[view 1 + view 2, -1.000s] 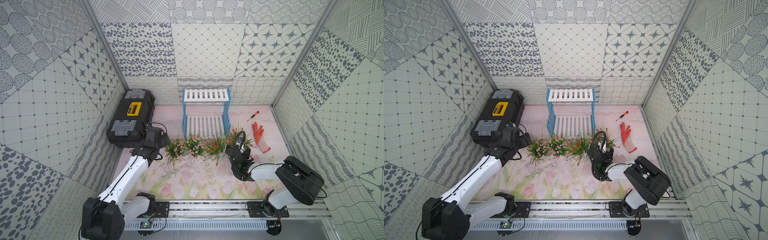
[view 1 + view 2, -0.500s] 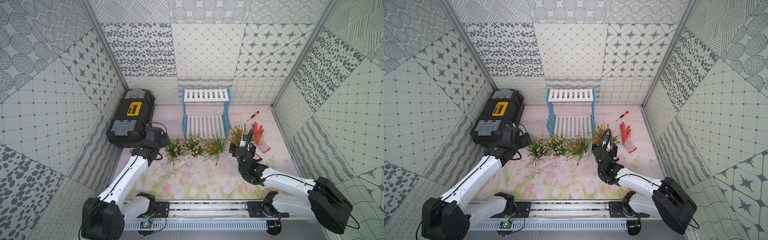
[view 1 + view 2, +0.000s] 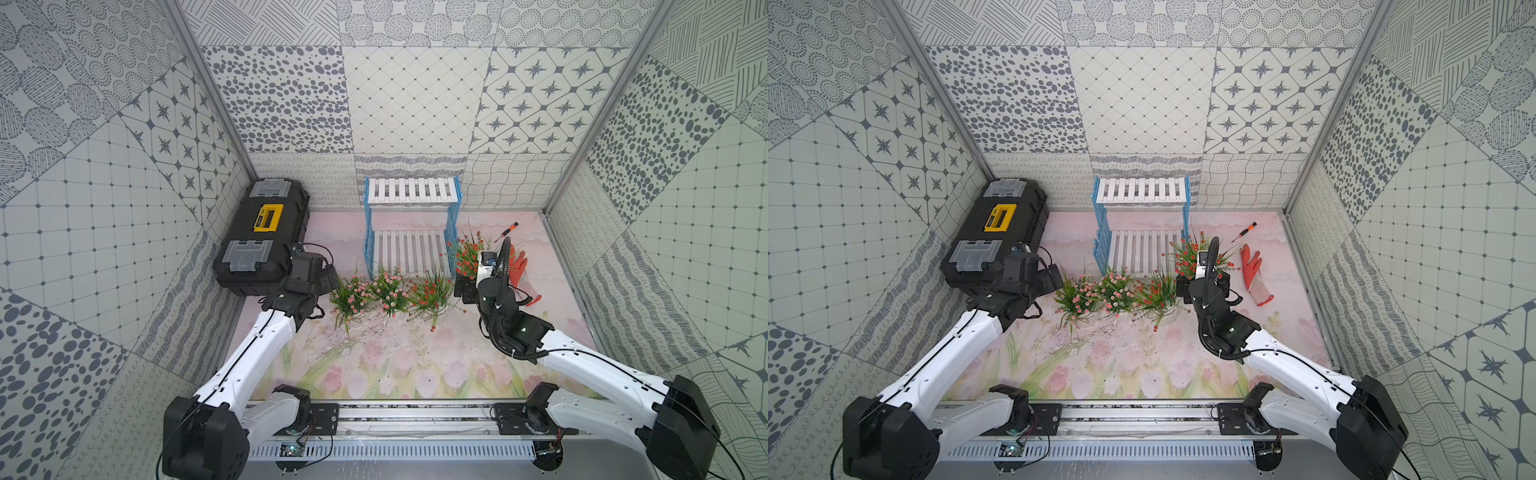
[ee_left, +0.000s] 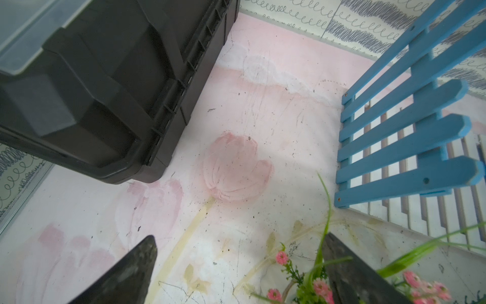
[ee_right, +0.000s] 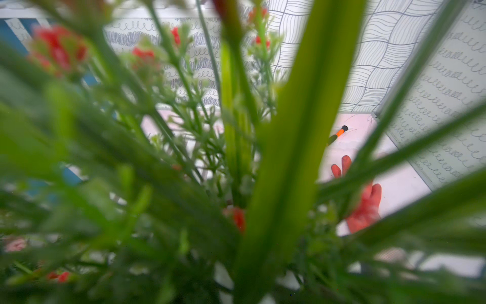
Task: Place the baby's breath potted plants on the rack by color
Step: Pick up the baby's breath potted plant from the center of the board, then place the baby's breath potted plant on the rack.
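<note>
tulip-printed mat point(image 3: 395, 353) is lying underneath. in both top views, left pink baby's breath point(image 3: 351, 295), middle pink baby's breath point(image 3: 390, 289) and red baby's breath point(image 3: 428, 293) are lining up before the rack point(image 3: 411, 191); the right gripper point(image 3: 473, 270) is holding up a second red baby's breath point(image 3: 466, 249) beside the rack's frame. left wrist: left gripper point(image 4: 236, 276) is gaping wide. right wrist: foliage is hiding its grip.
</note>
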Controlling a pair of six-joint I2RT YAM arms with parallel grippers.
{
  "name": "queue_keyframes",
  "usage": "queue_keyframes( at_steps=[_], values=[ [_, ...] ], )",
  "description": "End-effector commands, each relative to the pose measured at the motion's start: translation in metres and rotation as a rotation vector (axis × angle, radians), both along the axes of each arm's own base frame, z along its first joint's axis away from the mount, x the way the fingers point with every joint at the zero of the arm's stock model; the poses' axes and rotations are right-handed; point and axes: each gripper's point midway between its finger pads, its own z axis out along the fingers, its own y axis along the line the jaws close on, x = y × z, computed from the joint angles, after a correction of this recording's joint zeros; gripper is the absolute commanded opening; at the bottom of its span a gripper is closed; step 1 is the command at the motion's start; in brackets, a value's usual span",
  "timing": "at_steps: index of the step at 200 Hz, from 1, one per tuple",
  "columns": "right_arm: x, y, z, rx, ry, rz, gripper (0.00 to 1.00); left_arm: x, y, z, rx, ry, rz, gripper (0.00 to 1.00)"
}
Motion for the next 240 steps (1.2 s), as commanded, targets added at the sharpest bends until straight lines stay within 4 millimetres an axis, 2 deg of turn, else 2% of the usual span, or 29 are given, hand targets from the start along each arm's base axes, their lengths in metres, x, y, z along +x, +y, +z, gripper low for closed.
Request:
queue_keyframes(
  at_steps=[1,39,105,138,240],
  values=[
    [0.012,0.018,0.047,0.091,-0.077,0.062,0.63,-0.002,-0.002,0.006,-0.021,-0.001,0.001,0.98],
    [0.034,0.044,0.074,0.12,-0.119,0.129,0.62,-0.001,-0.004,0.004,-0.038,-0.003,0.004,0.98],
    [0.082,0.071,0.088,0.151,-0.155,0.17,0.64,-0.002,-0.006,0.012,-0.066,-0.031,0.003,0.98],
    [0.098,0.08,0.101,0.175,-0.181,0.189,0.63,-0.003,-0.003,0.017,-0.053,-0.038,0.008,0.98],
    [0.133,0.101,0.175,0.166,-0.307,0.236,0.62,0.002,-0.007,0.027,-0.063,-0.044,-0.008,0.98]
  ],
)
